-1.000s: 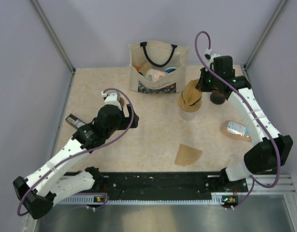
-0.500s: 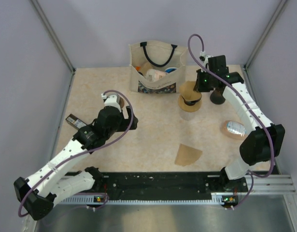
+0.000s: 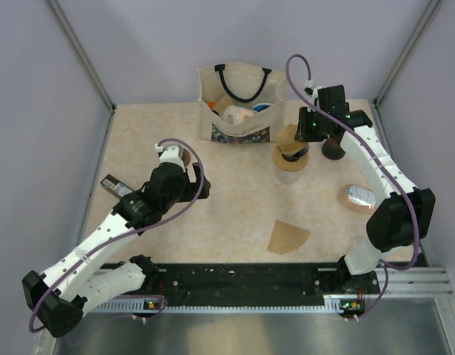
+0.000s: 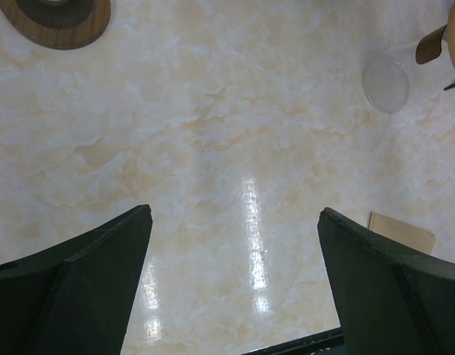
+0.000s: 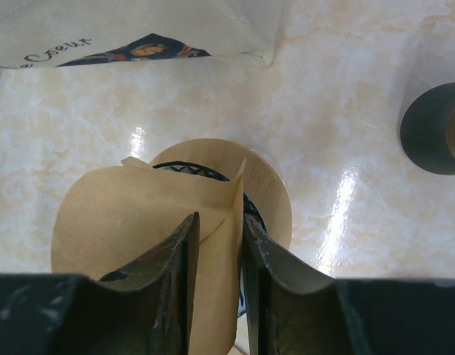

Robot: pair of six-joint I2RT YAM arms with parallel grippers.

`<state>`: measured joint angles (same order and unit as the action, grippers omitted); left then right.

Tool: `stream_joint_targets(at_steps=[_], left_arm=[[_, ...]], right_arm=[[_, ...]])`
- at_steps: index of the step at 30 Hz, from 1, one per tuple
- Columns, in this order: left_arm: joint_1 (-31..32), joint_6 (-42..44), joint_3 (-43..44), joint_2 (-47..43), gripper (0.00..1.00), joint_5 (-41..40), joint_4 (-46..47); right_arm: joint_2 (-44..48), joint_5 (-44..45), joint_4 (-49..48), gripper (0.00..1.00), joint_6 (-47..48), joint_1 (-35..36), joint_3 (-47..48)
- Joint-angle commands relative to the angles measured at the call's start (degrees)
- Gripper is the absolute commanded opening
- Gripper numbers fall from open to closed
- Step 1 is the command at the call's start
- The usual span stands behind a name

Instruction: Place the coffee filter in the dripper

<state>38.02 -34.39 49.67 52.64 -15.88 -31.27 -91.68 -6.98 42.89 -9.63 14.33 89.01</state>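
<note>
Tan paper, the coffee filter, has a raised fold between the fingers of the right pincer, which are opening. Directly beneath and just ahead of the fingertips sits the dripper. Its round tan base shows past the paper's edge, and a strip of the dark blue cone is visible at the filter's far rim. The filter covers most of the dripper's mouth, but whether it is fully seated inside cannot be told. Off to the pincer's right, apart from the dripper, stands the dark grinder. Farther ahead, beyond the dripper, is the cloth bag.

The left pincer hangs over the bare table with its fingers spread wide, holding nothing. Just beside its right finger lies the corner of a second filter, flat on the table. Well ahead and to the right is a clear glass cup. Well ahead to the left is a wooden ring with a dark centre.
</note>
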Motion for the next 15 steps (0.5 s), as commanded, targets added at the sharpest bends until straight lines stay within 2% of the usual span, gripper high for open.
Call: stream_joint_targets(at_steps=[1, 7, 15], left_arm=[[-0.1, -0.1, -0.3, -0.9, 0.99, 0.4, 2.1], [-0.3, -0.1, -0.4, -1.0, 0.99, 1.0, 2.2], [-0.3, -0.1, -0.5, -0.8, 0.99, 2.0, 2.8]], right_arm=[[2.3, 2.1, -0.8, 0.32, 0.2, -0.5, 3.4], [4.3, 4.5, -0.8, 0.45, 0.8, -0.5, 4.7], [5.6, 4.7, -0.8, 0.5, 2.0, -0.5, 7.0]])
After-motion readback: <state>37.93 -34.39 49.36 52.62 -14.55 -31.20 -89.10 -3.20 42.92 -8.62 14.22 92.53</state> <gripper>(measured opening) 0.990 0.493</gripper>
